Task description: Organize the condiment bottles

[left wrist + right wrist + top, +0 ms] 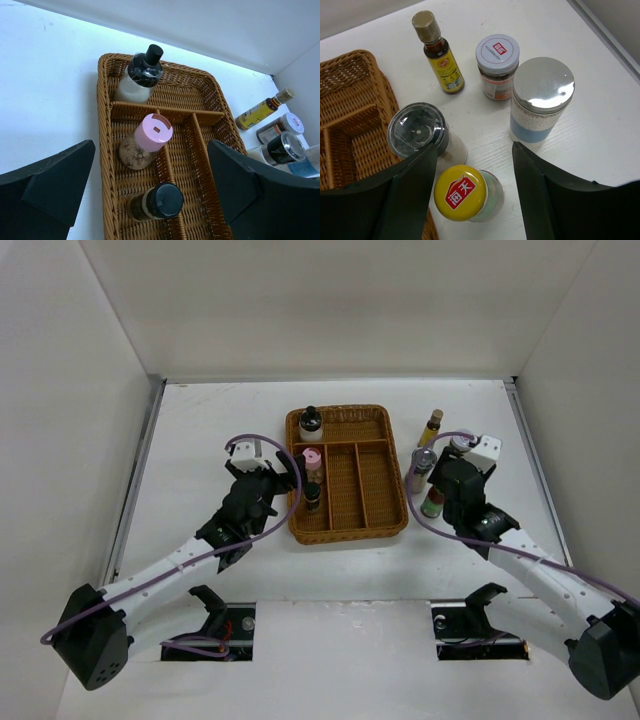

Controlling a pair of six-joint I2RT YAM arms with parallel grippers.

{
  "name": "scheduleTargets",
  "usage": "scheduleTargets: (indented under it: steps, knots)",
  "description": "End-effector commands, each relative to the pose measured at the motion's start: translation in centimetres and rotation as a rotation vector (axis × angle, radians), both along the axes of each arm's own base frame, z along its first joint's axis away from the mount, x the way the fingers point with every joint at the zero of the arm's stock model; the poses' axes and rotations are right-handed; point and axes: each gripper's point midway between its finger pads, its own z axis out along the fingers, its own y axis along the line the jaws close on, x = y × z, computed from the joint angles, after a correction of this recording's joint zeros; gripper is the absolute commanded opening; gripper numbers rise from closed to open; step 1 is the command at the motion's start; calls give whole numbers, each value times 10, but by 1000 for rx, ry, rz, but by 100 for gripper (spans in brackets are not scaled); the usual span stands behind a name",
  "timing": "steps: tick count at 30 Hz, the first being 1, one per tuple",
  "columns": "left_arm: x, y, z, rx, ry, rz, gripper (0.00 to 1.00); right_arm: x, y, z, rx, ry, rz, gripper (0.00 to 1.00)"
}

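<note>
From above, nearest you sit the left arm base point(90, 640) and the right arm base point(605, 655). Each arm reaches to one side of the wicker tray point(345, 536) in the middle of the table point(200, 420). Three of the condiment bottles stand in the tray, and the rest stand on the table just beside its right edge.

In your left wrist view, the left gripper point(151, 145) hangs above the tray with its jaws spread wide, holding nothing. Under it, the pink-capped jar point(155, 131) and the black-lidded jar point(157, 202) share the left long compartment. The black-capped bottle point(140, 75) stands in the wide far compartment.

In your right wrist view, the right gripper point(474, 147) straddles the yellow-capped jar point(461, 194). Its jaws are apart, and bare table shows between the jar and one finger. The clear-lidded jar point(417, 131) stands just beside the tray. Beyond are the silver-capped jar point(540, 97) with a blue band, the red-and-white-lidded jar point(496, 62) and the slim brown-capped bottle point(440, 55), all upright.
</note>
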Motion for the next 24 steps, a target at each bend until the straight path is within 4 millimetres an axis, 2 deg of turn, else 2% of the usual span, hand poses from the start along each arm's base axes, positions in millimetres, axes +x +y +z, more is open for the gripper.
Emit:
scheduleTargets:
  steps: [1, 4, 5, 8, 10, 13, 18, 21, 24]
  knots:
    - [1, -1, 12, -51, -45, -11, 99, 4, 1, 3, 32, -27, -3, 69]
    - [2, 1, 11, -56, -42, -6, 98, 6, 7, -2, 35, -12, 16, 65]
    - [2, 2, 11, -59, -41, -5, 98, 6, 7, -3, 32, -8, 15, 61]
    - [2, 4, 10, -58, -40, -1, 98, 6, 6, -3, 33, -12, 7, 36]
    - [3, 6, 10, -61, -41, 4, 98, 4, 1, 9, 33, -47, -16, 26]
    - [2, 7, 8, -61, -40, 7, 98, -8, 4, 38, 34, -121, -26, 21]
    - [2, 14, 9, -74, -43, 23, 97, -41, 16, 114, 23, -235, 18, 19]
    - [4, 18, 10, -78, -46, 36, 97, -51, 42, 153, 71, -286, 116, 18]
    - [3, 21, 8, -83, -44, 41, 97, -43, 76, 186, 100, -323, 224, 18]
